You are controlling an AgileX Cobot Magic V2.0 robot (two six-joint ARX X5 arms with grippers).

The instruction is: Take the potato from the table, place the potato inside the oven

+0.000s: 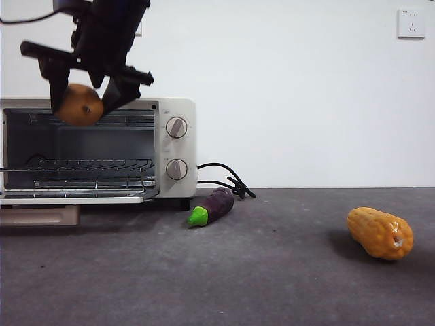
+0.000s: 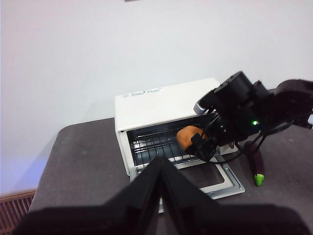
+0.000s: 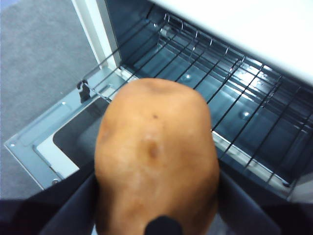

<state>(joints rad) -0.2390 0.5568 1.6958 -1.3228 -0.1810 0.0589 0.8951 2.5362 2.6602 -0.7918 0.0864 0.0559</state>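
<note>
The orange-brown potato hangs in front of the upper part of the oven's open mouth, with my right gripper shut on it from above. The right wrist view shows the potato large between the jaws, over the lowered door and the wire rack. The cream-white oven stands at the left of the table, its door folded down. From the left wrist view I see the oven, the right arm and the potato. My left gripper is shut, held back and high, away from the oven.
A purple eggplant with a green cap lies just right of the oven, beside the black cord. A yellow corn cob rests at the right of the table. The open door juts forward at low height.
</note>
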